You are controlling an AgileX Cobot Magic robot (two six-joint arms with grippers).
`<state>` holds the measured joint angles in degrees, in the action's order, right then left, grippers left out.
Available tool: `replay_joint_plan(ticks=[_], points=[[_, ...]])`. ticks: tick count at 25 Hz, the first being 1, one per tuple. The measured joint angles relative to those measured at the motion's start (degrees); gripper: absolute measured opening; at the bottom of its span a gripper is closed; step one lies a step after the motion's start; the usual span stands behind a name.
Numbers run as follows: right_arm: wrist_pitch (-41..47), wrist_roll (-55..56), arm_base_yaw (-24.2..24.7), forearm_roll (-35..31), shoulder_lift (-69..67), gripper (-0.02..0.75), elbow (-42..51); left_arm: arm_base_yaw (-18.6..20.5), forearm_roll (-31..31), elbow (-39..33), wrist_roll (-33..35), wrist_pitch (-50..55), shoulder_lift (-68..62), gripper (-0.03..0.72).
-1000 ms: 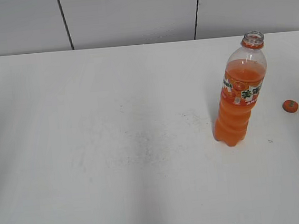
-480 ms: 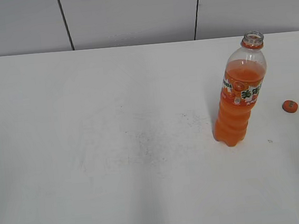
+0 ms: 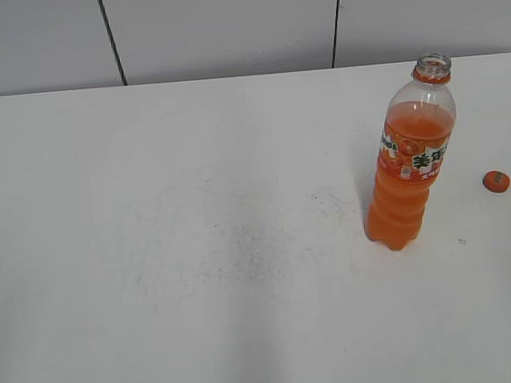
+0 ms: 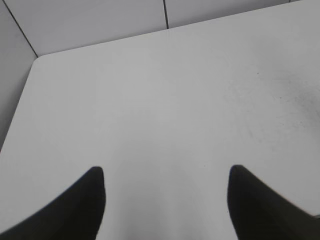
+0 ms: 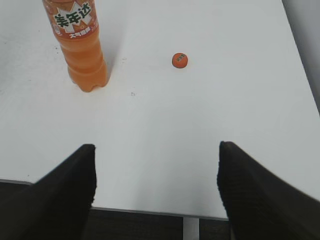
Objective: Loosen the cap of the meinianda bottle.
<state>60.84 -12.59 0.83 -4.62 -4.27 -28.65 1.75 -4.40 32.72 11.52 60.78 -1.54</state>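
The meinianda bottle (image 3: 412, 172) stands upright on the right of the white table, nearly full of orange soda, its mouth open with only the orange neck ring on it. It also shows in the right wrist view (image 5: 80, 42). The small orange cap (image 3: 496, 181) lies on the table to the right of the bottle, apart from it, and shows in the right wrist view (image 5: 179, 60). My left gripper (image 4: 165, 172) is open and empty over the bare left part of the table. My right gripper (image 5: 156, 150) is open and empty above the table's near edge. Neither gripper shows in the exterior view.
The white table (image 3: 198, 251) has faint grey scuff marks in its middle. A grey panelled wall (image 3: 221, 23) runs behind it. The table's near edge (image 5: 150, 210) and right edge (image 5: 300, 60) show in the right wrist view.
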Motion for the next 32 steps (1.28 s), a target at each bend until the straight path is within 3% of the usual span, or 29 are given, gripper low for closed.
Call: replay_joint_plan(ticks=[32], points=[[-2.1, 2.4, -1.5, -0.6, 4.7, 0.531, 3.6, -0.1, -0.5, -0.1, -0.3, -1.1, 0.0, 0.470]])
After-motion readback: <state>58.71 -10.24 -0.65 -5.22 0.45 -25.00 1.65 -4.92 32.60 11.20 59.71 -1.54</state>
